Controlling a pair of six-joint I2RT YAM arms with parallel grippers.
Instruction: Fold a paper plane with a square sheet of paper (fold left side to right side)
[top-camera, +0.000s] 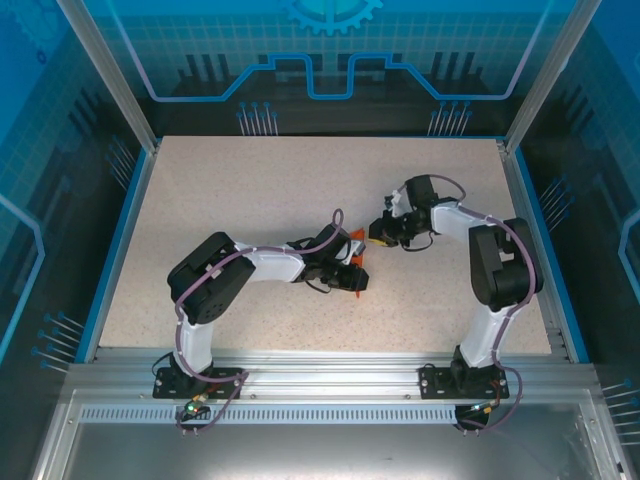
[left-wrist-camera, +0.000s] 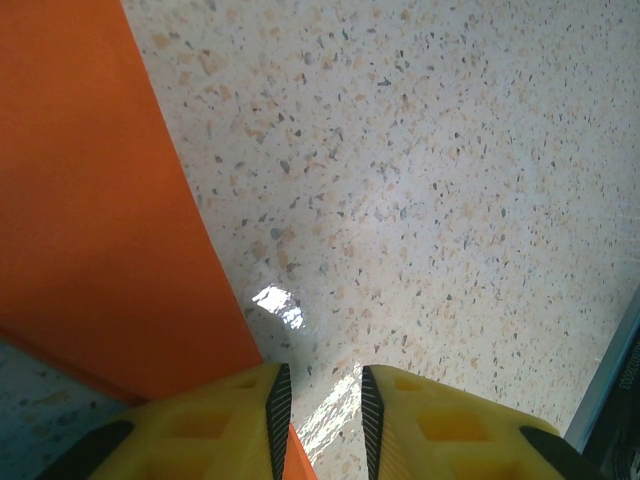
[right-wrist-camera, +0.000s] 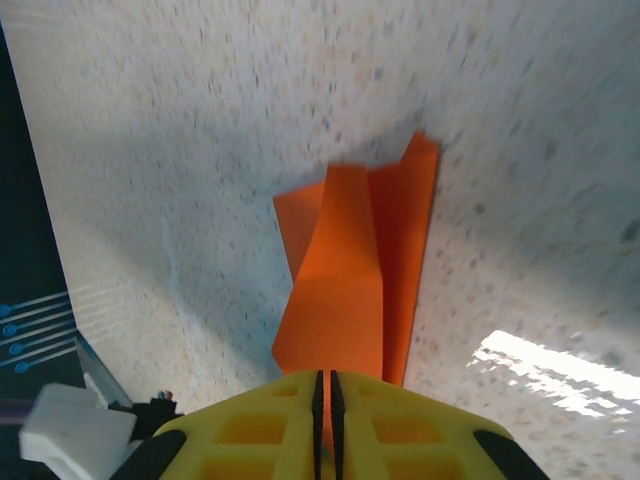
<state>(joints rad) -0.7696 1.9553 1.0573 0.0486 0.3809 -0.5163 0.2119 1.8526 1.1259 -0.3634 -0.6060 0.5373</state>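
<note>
Speckled beige table (top-camera: 250, 200), blue-walled enclosure (top-camera: 60, 150); right pincer (right-wrist-camera: 324, 380) nearly closed, clear of orange paper (right-wrist-camera: 350, 270); left pincer (left-wrist-camera: 322, 385) apart.

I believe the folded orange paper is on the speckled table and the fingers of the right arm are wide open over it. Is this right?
Not quite. The right fingers are not wide open: the right wrist view shows them nearly shut, clear of the folded orange paper. The rest holds: the paper is on the speckled table.
</note>
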